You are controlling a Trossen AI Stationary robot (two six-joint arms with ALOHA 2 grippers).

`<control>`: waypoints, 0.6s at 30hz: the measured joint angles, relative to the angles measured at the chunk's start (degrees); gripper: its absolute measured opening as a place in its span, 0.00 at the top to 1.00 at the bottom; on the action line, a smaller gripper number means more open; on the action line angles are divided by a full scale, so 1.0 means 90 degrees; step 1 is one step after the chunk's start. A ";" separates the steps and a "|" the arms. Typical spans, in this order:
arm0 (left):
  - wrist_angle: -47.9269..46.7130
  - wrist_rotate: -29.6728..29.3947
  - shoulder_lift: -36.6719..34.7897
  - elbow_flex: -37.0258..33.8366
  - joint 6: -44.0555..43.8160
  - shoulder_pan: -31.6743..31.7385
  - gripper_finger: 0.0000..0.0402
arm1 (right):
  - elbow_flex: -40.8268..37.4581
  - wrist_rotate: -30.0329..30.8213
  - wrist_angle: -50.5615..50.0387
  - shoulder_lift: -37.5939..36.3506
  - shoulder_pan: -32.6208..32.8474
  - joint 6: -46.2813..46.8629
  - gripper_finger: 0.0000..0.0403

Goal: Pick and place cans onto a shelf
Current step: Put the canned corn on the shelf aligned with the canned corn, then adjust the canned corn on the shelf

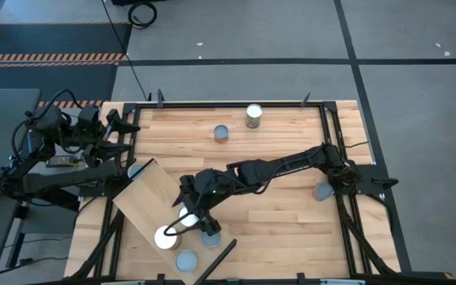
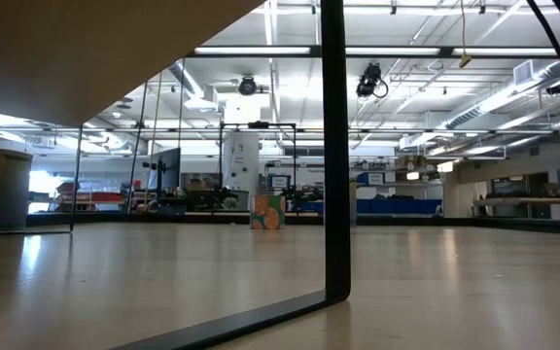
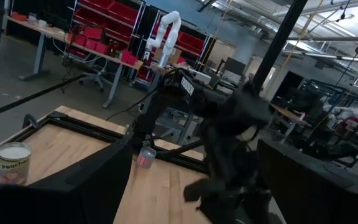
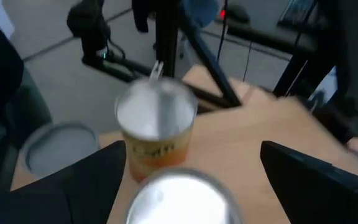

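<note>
Operator: Report progress.

Technician: The pale rectangular wooden shelf plank [image 1: 155,207] lies angled at the table's near left. Two bright white-topped cans stand on its near end. The right gripper [image 1: 196,215] hovers above a can at the plank's near end, fingers spread and holding nothing.

Operator: Remaining work?

Technician: Probably most of it. The grey-blue-topped can [image 1: 222,133], the labelled silvery can [image 1: 253,115] and others stand off the plank. The left gripper [image 1: 130,141] waits at the left edge; it is open.

Even overhead light; ceiling strips [image 2: 261,51] glare in low view; white can tops [image 1: 165,237] overexposed; right wrist view blurred, perhaps motion.
</note>
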 joint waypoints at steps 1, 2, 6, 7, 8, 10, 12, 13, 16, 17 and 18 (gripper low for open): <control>-0.0001 0.0001 0.0000 0.0000 0.0032 0.0001 0.13 | 0.0171 0.0045 -0.0100 0.0000 0.0000 0.0000 0.06; 0.0000 0.0001 0.0000 -0.0001 0.0045 0.0002 0.13 | 0.0367 0.0133 -0.0289 0.0000 0.0002 0.0000 0.06; -0.0002 0.0001 -0.0002 0.0000 0.0175 0.0001 0.13 | 0.1077 0.0857 -0.1351 -0.0150 -0.0099 0.0147 0.06; -0.0001 0.0001 -0.0002 0.0000 0.0193 0.0002 0.13 | 0.0875 0.1059 -0.1402 -0.0402 -0.0151 0.0342 0.07; -0.0004 0.0001 -0.0002 0.0000 0.0195 0.0000 0.13 | 0.0735 0.1279 -0.1591 -0.0591 -0.0218 0.0597 0.07; -0.0014 0.0002 -0.0002 -0.0001 0.0231 0.0000 0.13 | 0.0638 0.1665 -0.2024 -0.0928 -0.0379 0.1198 0.07; -0.0077 0.0003 -0.0007 0.0000 0.0241 0.0001 0.13 | 0.0569 0.1952 -0.2674 -0.1194 -0.0530 0.1690 0.07; -0.0134 0.0004 -0.0007 0.0000 0.0257 0.0002 0.13 | 0.0522 0.2128 -0.2942 -0.1292 -0.0588 0.1876 0.07; -0.0569 0.0003 -0.0007 0.0000 0.0381 0.0000 0.13 | 0.0235 0.2454 -0.3598 -0.1576 -0.0700 0.2340 0.07; -0.0734 0.0004 -0.0007 -0.0001 0.0385 0.0002 0.13 | 0.0125 0.2532 -0.3711 -0.1679 -0.0729 0.2479 0.07; -0.0896 0.0014 -0.0007 -0.0002 0.0385 0.0000 0.13 | -0.0017 0.2586 -0.3808 -0.1763 -0.0758 0.2604 0.07</control>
